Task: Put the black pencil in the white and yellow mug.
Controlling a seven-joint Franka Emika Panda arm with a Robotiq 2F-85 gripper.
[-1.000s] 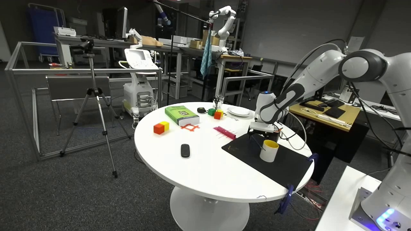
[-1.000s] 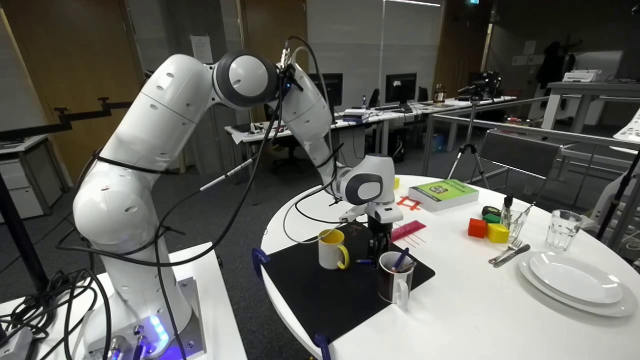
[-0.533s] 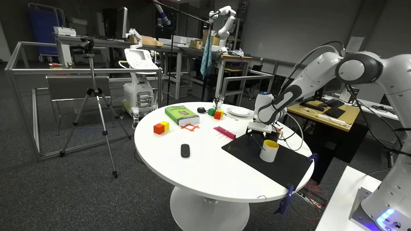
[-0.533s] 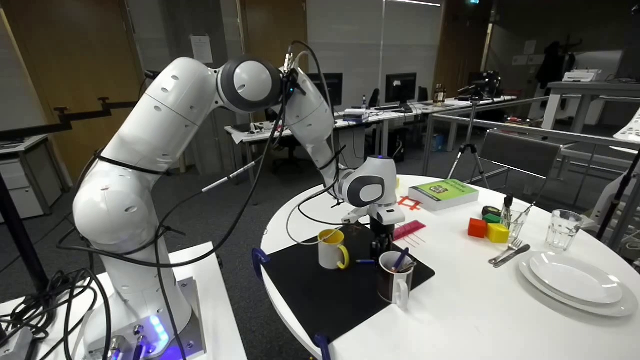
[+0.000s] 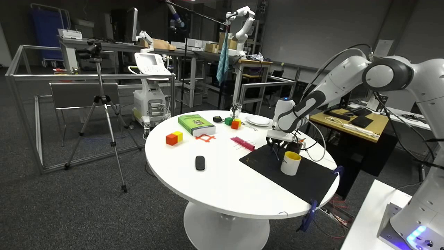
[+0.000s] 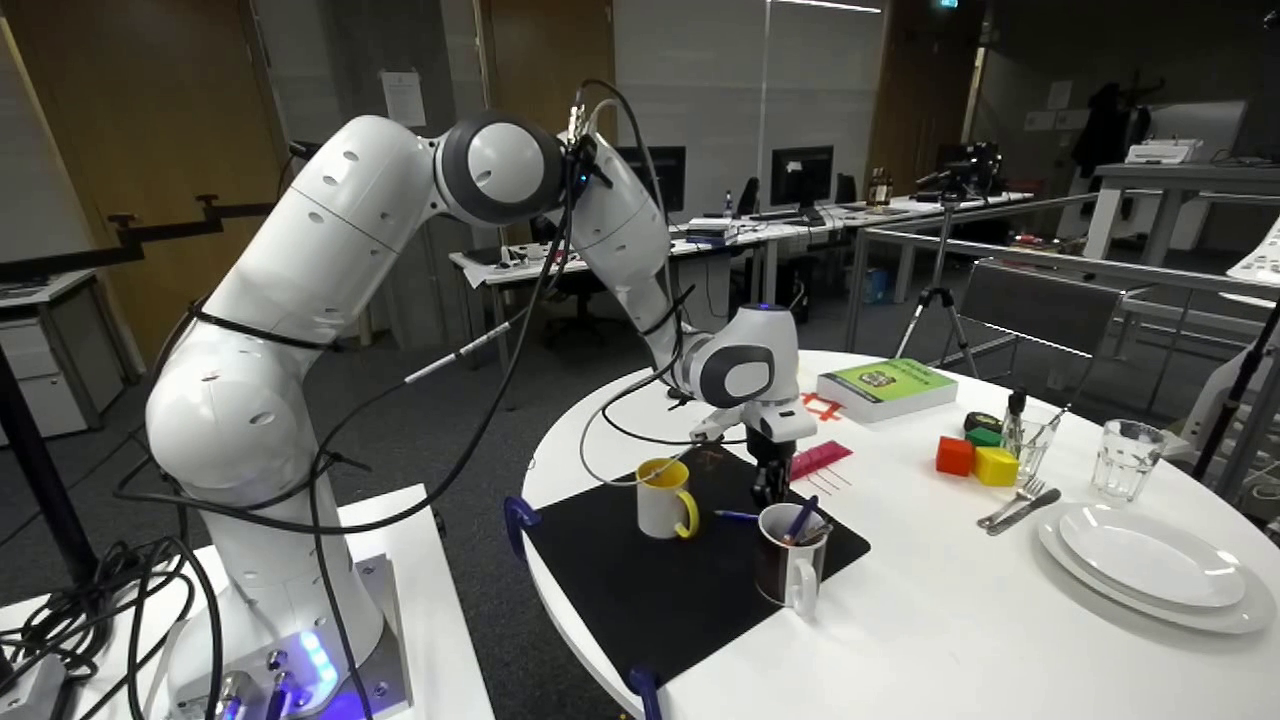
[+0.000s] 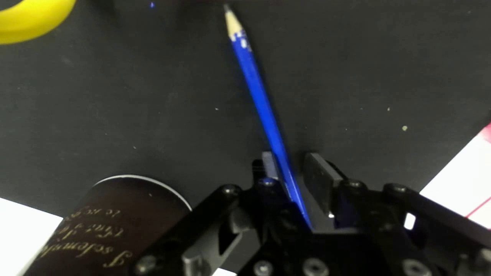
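Observation:
The only pencil in the wrist view is a blue one (image 7: pixel 261 96) with a sharpened tip; a black pencil does not show. It lies on the black mat (image 6: pixel 640 590). My gripper (image 7: pixel 292 165) is partly open around the pencil's rear part. The pencil runs along the left finger (image 7: pixel 270 165), while a gap parts it from the right finger (image 7: pixel 320 176). In both exterior views the white and yellow mug (image 6: pixel 662 508) stands upright on the mat, beyond the pencil's tip; the wrist view catches only its yellow handle (image 7: pixel 38 19).
A dark mug with a white handle (image 6: pixel 778 570), holding pencils, stands close beside my gripper. A pink piece (image 6: pixel 818 460) lies just past the mat. Farther off are a green book (image 6: pixel 890 388), coloured blocks (image 6: pixel 955 455), glasses and plates (image 6: pixel 1150 555).
My gripper has shifted slightly away from the white and yellow mug, and its jaws appear narrower. The blue pencil has turned a little, its tip swinging away from the mug.

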